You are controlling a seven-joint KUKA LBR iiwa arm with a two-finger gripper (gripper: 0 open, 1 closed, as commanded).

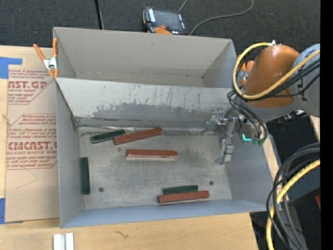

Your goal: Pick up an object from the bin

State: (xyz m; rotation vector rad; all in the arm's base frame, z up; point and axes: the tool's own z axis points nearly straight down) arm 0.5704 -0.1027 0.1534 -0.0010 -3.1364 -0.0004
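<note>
My gripper [225,158] hangs over the right part of the bin floor, near the right wall, with nothing between its fingers. A flat red-brown bar on a pale base [151,154] lies level near the middle, well to the gripper's left. Toward the front, a dark green bar [180,189] lies side by side with a red-brown bar [184,196], below and left of the gripper.
A longer red-brown bar [138,135] and a dark green bar [106,136] lie slanted near the back left. Another dark green bar [84,175] lies along the left wall. The arm with its orange cover and yellow cables stands over the right rim.
</note>
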